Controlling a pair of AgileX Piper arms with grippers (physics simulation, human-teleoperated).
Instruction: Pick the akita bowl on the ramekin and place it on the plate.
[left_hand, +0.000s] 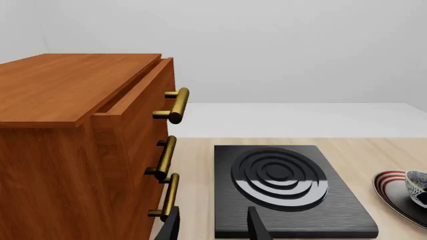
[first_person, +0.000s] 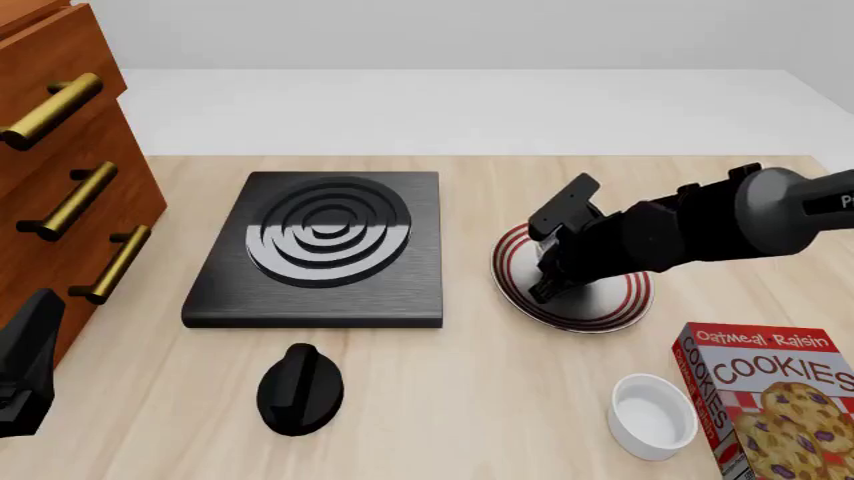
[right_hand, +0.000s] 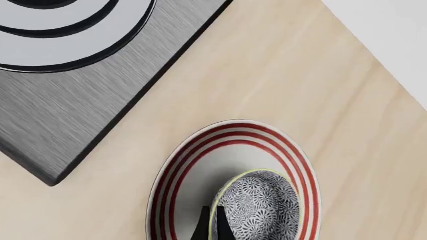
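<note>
The akita bowl (right_hand: 261, 206), speckled black and white inside with a pale rim, sits within the plate (right_hand: 175, 170), a white dish with red rings. I cannot tell whether it touches the plate. My right gripper (right_hand: 213, 227) is shut on the bowl's rim, one finger inside and one outside. In the front view the right arm covers the bowl above the plate (first_person: 627, 305). The ramekin (first_person: 653, 415), plain white, stands alone near the front edge. From the left wrist view the bowl (left_hand: 417, 186) and plate (left_hand: 390, 186) show at the edge. My left gripper (left_hand: 213, 227) is open near the cabinet.
A black stove plate (first_person: 320, 250) with a ringed burner lies mid-table, and a black knob (first_person: 300, 390) sits in front of it. A wooden drawer cabinet (first_person: 60, 150) with brass handles stands at the left. A cookies box (first_person: 771, 405) lies beside the ramekin.
</note>
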